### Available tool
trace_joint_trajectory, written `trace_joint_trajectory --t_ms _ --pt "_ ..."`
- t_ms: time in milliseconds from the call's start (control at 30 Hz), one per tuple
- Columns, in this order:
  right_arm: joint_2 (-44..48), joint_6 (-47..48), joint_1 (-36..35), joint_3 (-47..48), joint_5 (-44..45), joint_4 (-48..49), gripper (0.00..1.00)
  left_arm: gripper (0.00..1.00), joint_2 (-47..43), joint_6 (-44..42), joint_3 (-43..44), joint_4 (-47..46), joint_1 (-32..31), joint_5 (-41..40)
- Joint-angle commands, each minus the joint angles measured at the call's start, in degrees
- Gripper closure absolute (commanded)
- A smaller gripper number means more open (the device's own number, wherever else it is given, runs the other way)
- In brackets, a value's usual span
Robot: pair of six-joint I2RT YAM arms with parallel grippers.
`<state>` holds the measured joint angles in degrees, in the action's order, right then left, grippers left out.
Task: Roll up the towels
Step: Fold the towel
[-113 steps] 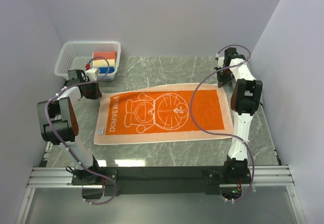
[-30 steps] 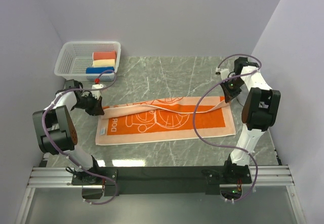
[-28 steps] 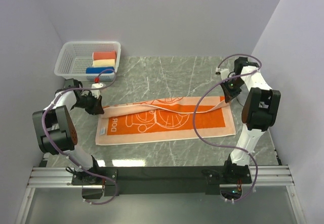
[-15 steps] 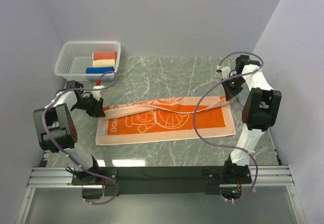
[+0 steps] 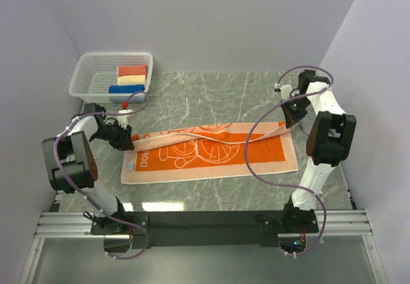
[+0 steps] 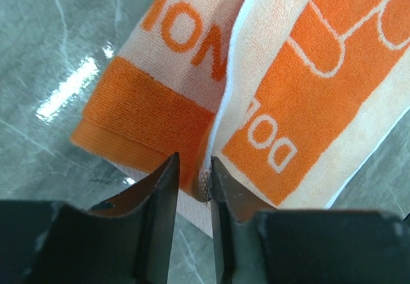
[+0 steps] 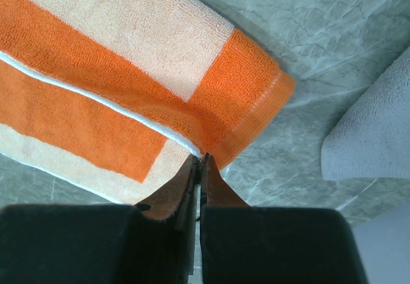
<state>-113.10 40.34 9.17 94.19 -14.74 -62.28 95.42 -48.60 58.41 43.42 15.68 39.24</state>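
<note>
Top external view, contents listed left to right.

1. Basket (image 5: 86, 72): white, at the far left corner of the table (image 5: 211, 91). It holds three rolls (image 5: 132, 79), red, cream and blue, lying side by side.
2. Left pincer (image 5: 128, 140): low at the left end of the orange towel (image 5: 211, 159). In the left wrist view its jaws stand parted. The towel's folded edge lies in the gap, unclenched.
3. Orange towel: spread lengthwise across the middle of the table. Its far long edge is folded over toward the near side and covers the upper part of the cartoon drawing. The lettering at the left end is partly hidden.
4. Right pincer (image 5: 286, 122): at the towel's far right corner. It is clenched tight on the edge of the folded layer, by the darker orange end band.
5. Grey towel (image 7: 375, 127): seen clearly in the right wrist view only. It lies on the table near the orange towel's right end, apart from it.
</note>
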Motion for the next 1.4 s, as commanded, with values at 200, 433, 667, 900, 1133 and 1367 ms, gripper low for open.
trace_joint_trajectory --t_ms 200,433,667,900,1133,1367 --pt "0.69 0.09 0.5 2.84 -0.99 -1.44 1.0 0.68 -0.58 -0.36 2.67 0.0 0.23 2.06" --pt "0.34 -0.08 0.5 3.37 -1.25 -1.88 1.0 0.62 -1.46 -0.09 3.28 -0.18 0.31 1.54" --pt "0.16 0.0 0.5 3.1 -1.34 -1.88 1.0 0.58 -2.16 -0.36 3.55 0.26 0.23 2.06" --pt "-0.19 -0.08 0.5 3.72 -1.34 -2.14 1.0 0.65 -2.69 -1.94 3.99 2.54 0.31 3.38" --pt "-0.46 -0.08 0.5 3.89 -1.34 -2.41 1.0 0.68 -3.75 -3.78 4.78 5.0 0.23 4.96" --pt "-0.37 -0.08 0.5 4.42 -1.52 -2.67 1.0 0.87 -1.82 -4.4 4.61 5.71 0.23 2.33"
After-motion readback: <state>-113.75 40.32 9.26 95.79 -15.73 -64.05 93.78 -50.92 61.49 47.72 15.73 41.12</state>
